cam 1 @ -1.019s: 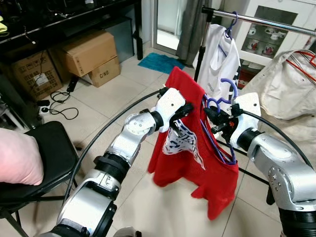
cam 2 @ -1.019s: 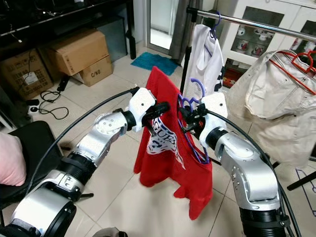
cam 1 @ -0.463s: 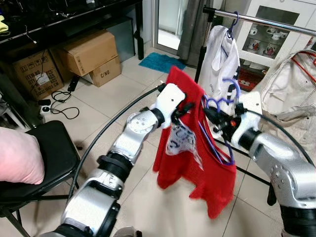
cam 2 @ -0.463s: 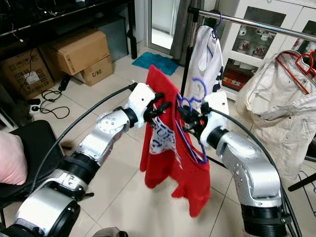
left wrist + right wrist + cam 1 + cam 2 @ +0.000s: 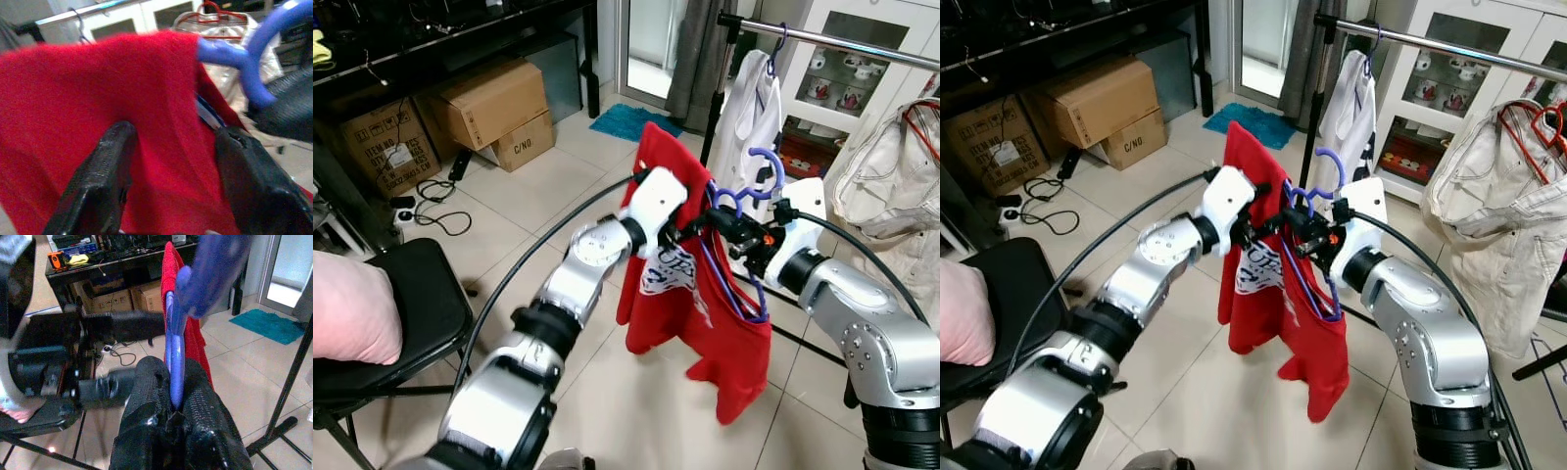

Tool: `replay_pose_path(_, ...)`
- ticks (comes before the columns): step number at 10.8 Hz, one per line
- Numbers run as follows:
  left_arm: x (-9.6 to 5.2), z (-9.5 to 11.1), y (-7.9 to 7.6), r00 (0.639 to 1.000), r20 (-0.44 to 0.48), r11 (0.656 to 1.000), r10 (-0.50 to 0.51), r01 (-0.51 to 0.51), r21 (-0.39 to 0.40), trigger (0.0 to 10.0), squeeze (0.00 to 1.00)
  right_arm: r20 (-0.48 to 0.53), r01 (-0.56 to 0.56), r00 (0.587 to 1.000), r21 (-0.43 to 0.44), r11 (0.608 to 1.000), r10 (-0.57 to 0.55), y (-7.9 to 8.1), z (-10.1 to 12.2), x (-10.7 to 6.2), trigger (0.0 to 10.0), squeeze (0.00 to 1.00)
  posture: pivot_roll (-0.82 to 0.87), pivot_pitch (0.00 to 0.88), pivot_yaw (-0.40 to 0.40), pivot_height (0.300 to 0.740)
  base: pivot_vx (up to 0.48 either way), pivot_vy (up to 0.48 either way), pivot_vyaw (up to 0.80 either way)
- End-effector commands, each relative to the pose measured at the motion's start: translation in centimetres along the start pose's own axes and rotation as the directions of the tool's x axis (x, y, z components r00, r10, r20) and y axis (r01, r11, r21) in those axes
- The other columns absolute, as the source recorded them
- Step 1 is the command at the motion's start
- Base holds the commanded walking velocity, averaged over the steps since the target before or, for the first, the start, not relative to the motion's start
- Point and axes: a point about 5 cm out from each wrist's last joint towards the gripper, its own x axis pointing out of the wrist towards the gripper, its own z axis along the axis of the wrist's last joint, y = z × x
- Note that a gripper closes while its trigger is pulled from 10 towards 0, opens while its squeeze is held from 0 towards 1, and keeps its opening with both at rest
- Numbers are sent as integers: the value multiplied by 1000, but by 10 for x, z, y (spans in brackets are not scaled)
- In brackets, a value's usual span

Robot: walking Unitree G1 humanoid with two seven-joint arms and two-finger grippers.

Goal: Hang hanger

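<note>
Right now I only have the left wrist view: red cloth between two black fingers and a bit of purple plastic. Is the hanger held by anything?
Observer: Yes. The right gripper is shut on the purple hanger, just below its hook.
Operator: Where is the rail from there?
Observer: The clothes rail is above and beyond both grippers; the hook is not on it yet.
Operator: Anything already hanging there?
Observer: A white garment hangs near the rail's left end, and a beige jacket on a red hanger further right.
</note>
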Motion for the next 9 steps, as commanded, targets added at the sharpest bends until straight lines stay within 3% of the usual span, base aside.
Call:
replay_pose_path(1,2,3,4,1000,1,999,20,-20,26,9882,0,52,-30,998,-13,999,30,5,13,1,0,0,-27,0,19,740,0,0,0)
replay_pose_path(2,1,2,8,999,-13,998,52,-52,28,3647,0,55,-20,998,-8,1000,21,4,13,1,0,0,-27,0,20,740,0,0,0)
replay_pose_path(3,0,0,11,998,-22,997,65,-65,32,0,0,56,-17,998,-3,1000,18,3,13,0,0,0,-26,0,20,740,0,0,0)
replay_pose_path(6,1,0,11,997,-16,997,73,-72,14,0,0,54,-5,999,0,1000,5,0,13,-2,0,0,-26,0,18,740,0,0,0)
replay_pose_path(9,3,0,15,990,-21,988,139,-140,-58,0,0,55,-1,998,-1,1000,1,-3,14,0,0,0,-24,0,15,740,0,0,0)
